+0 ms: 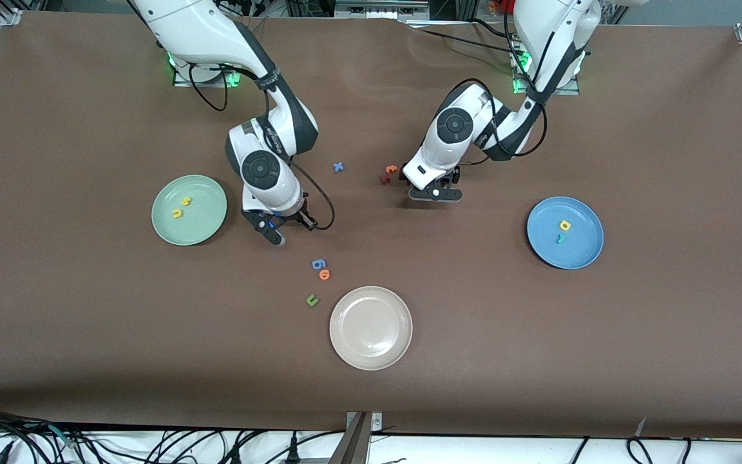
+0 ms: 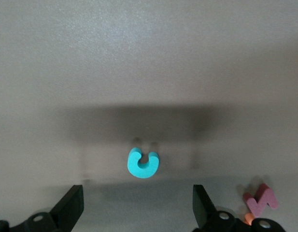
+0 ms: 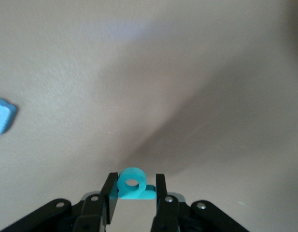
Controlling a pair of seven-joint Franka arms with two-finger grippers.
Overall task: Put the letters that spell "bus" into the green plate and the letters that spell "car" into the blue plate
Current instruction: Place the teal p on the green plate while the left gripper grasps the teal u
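The right gripper [image 1: 279, 230] pinches the teal b [image 3: 133, 184] between its 2 fingers, beside the green plate [image 1: 205, 225], which already holds 2 yellow letters. Farther back, the left gripper [image 1: 435, 193] hangs spread wide directly over the teal c [image 2: 143, 163], which lies centred between its fingertips.

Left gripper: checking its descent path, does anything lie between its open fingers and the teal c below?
Nothing: the left wrist view shows only bare table between the left gripper and the teal c.
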